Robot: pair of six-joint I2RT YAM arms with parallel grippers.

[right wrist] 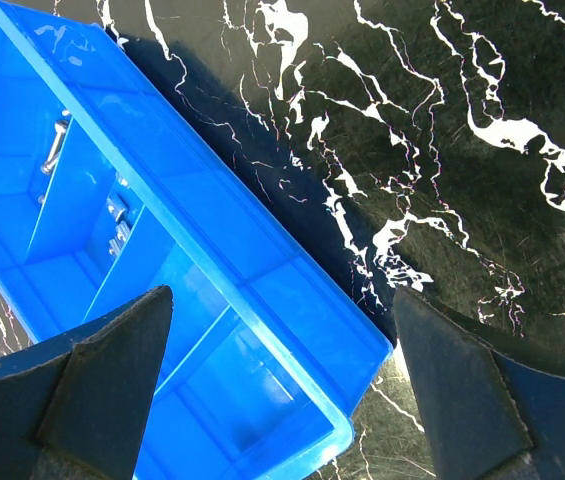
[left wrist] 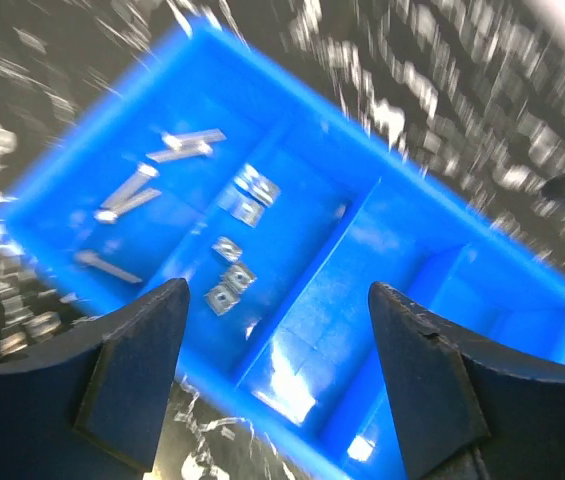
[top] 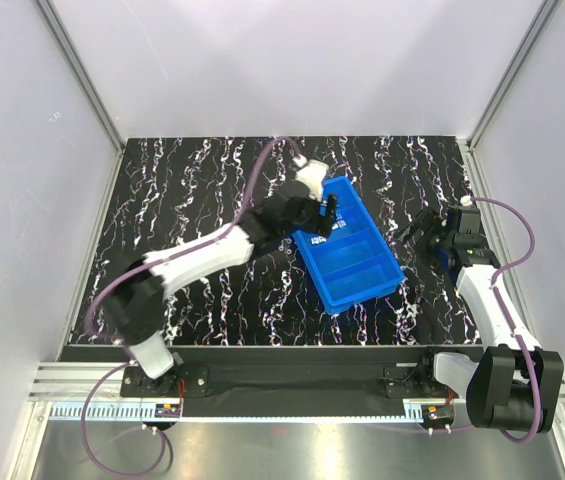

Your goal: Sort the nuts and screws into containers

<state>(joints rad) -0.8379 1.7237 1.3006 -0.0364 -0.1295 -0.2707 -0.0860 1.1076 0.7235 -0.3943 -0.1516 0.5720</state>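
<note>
So, both arms are out over the black marbled bench (top: 192, 190), and the blue tray (top: 360, 282) sits at an angle a bit right of centre in the top view. My left gripper (top: 324, 214) hangs over the tray's upper end, jaws apart with nothing between them. In the left wrist view its two dark fingers (left wrist: 137, 380) stick up from the bottom of the frame, and you look down into the tray through the gap. That view is pretty blurry, but the sorting reads fine. The screws (left wrist: 127, 195) lie in the end compartment at the upper left of the frame, a handful of thin rods pointing every which way. The nuts (left wrist: 232, 285) are in the next compartment over, toward the middle of the frame, some higher up and some down close to the left finger. I can't give an exact count of either through the blur. My right gripper (top: 417, 228) is off to the tray's right side in the top view, near its long wall but apart from it, also spread wide and holding nothing. From the right wrist view the tray runs from the upper left corner down to the bottom centre, with bench filling the upper right. In there the screws (right wrist: 55, 145) show in the section toward the upper left, and the nuts (right wrist: 117, 228) sit in the next section along, lower and a little to the right.
</note>
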